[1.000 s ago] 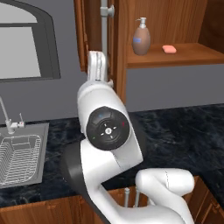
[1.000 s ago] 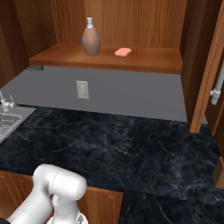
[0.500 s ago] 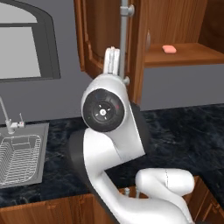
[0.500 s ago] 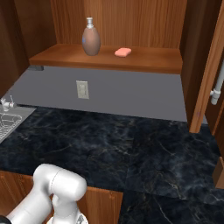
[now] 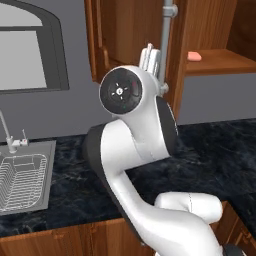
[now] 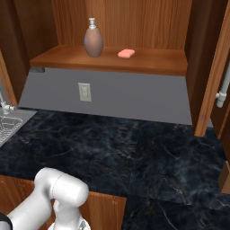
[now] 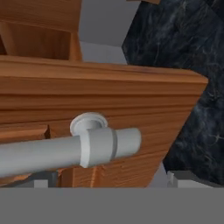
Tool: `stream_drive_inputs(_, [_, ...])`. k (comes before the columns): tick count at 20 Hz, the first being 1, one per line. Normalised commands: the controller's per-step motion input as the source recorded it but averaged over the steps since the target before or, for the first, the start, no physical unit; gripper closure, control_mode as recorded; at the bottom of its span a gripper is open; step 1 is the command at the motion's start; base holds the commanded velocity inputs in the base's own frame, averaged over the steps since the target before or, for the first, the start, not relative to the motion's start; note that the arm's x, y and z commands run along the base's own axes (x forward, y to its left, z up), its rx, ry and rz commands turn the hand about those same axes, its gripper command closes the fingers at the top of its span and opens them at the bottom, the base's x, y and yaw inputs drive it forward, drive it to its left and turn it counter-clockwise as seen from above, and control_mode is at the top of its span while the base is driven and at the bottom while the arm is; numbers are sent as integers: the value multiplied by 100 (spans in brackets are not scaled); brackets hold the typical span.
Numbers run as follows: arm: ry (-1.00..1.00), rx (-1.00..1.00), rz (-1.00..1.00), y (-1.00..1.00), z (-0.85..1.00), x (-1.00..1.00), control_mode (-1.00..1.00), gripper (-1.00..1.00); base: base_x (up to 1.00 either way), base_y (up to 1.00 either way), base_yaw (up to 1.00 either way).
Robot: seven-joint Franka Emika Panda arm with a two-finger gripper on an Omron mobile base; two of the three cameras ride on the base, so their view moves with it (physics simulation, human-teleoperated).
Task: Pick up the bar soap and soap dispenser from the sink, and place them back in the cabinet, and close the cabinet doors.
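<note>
Dark marble counter [image 6: 148, 152] lies below the cabinet [image 6: 134, 22]; on its shelf stand dispenser [image 6: 93, 40] and soap [image 6: 126, 53]. Gripper [image 7: 107, 181] spread wide at a door [image 7: 131, 109] handle [image 7: 65, 151].

- A kitchen, rendered rather than photographed.
- A dark marbled stone counter [image 6: 134, 148] runs along a grey wall, with wooden cupboard fronts below it.
- A grey metal sink [image 5: 25, 180] with a wire dish rack is set into the counter, a faucet [image 5: 7, 135] rising behind it.
- A reddish-brown wooden cabinet [image 6: 134, 27] hangs above, its shelf holding a soap dispenser [image 6: 93, 39] and bar soap [image 6: 126, 53].
- A wall outlet [image 6: 84, 91] and a window [image 5: 27, 55] complete it.
</note>
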Motion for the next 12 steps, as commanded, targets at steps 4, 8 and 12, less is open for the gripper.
stream_drive_inputs(4, [0, 13, -16, -44, 0, 20, -100, -100, 0, 0, 0])
stream_drive_inputs(8, [0, 13, -12, -45, 0, 27, -100, -100, 0, 0, 0])
stream_drive_inputs(12, [0, 12, -10, -43, -1, 35, -100, -100, 0, 0, 0])
